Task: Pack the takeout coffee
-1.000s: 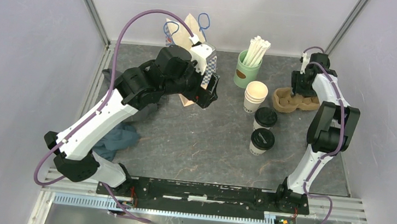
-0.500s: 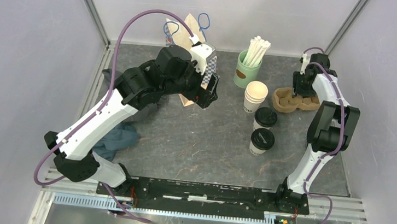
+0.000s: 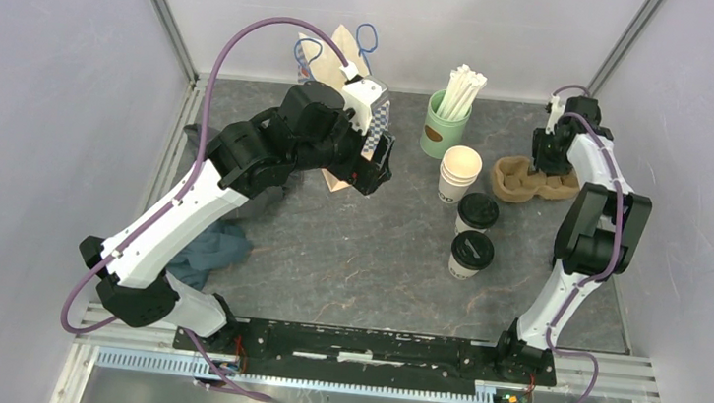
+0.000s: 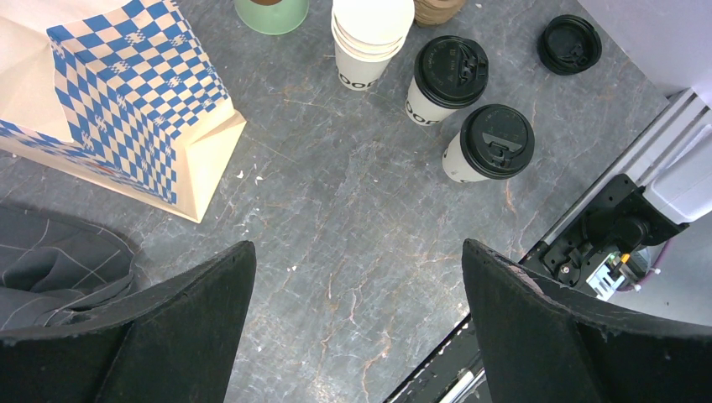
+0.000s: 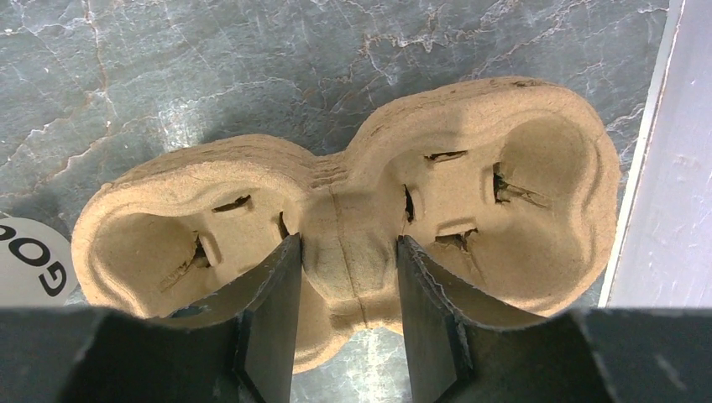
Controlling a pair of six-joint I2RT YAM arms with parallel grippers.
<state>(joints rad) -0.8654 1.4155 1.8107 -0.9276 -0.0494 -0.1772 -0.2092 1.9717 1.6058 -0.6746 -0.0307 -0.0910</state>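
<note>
Grey stone-look table (image 3: 357, 261), walled on three sides. Two lidded cups (image 3: 472, 253) stand right of centre, close together, with the unlidded stack (image 3: 460, 172) just beyond. Pulp carrier (image 3: 511, 184) lies toward the far right corner, long axis along the far edge. Right gripper (image 5: 346, 256) pinches its narrow waist; the cups lie near-left of it, so the right arm is judged nearer. Left gripper (image 4: 357, 250) spread wide, empty, beside the checked bag (image 4: 143, 92). Cup print reads "GOO", remainder hidden
</note>
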